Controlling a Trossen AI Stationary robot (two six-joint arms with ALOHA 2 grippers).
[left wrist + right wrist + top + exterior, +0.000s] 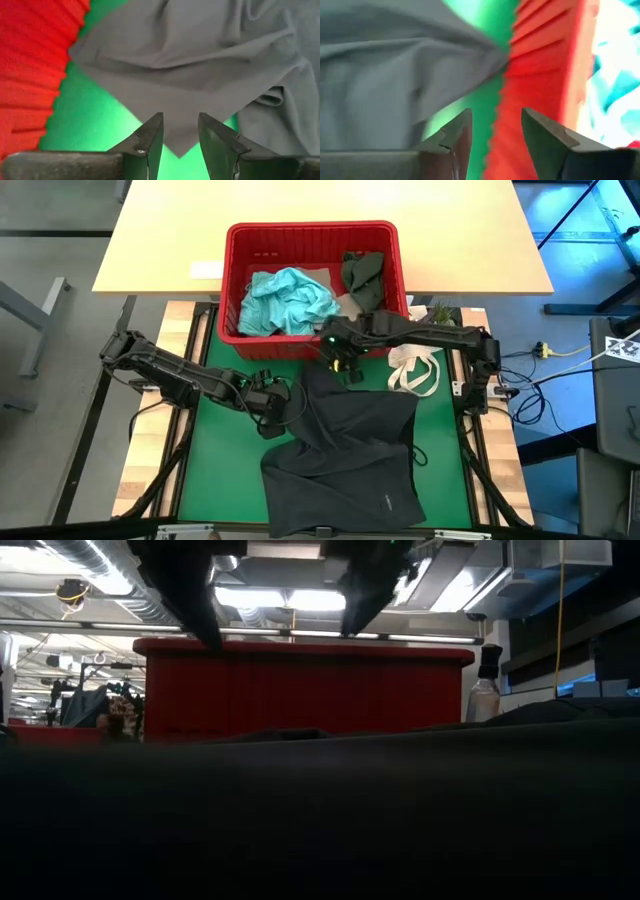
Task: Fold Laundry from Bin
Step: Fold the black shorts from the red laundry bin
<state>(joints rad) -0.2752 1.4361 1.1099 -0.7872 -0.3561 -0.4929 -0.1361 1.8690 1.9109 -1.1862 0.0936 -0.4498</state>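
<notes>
Dark grey cloth garment (350, 450) spread on green mat (215, 470) before red ribbed plastic bin (385, 255); left gripper (180, 137) and right gripper (495, 132) parted, nothing held.

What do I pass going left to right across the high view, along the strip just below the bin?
Left gripper with open jaws → top of the dark grey garment → right gripper, also open → white cloth bag with loop handles.
</notes>
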